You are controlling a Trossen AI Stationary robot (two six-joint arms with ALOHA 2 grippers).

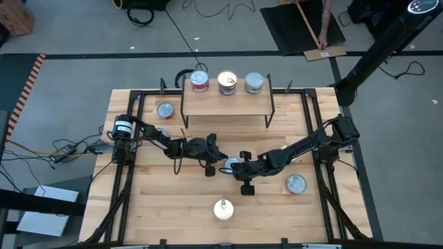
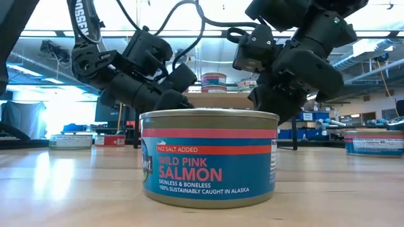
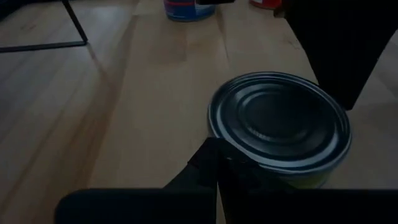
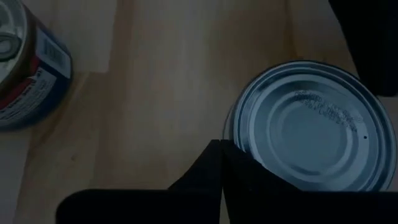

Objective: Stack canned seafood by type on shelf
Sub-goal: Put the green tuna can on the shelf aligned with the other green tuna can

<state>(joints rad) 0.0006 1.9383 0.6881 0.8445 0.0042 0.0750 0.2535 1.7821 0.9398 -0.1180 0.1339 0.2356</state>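
Both arms meet over one tin at mid-bench, fingers pressed together.
The tin [image 1: 231, 164] sits upright between left gripper [image 1: 210, 153] and right gripper [image 1: 243, 168]; likely rigid, dense, slick-walled; best pinched across its sides; shelf [image 1: 227, 101] already carries more than three.

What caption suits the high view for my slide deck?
Both shut grippers, left and right, flank a can below the shelf holding three stacks of cans.

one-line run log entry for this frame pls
shelf: three stacks of cans on top | left tool: shut, mid-table | right tool: shut, beside centre can | hold: none seen
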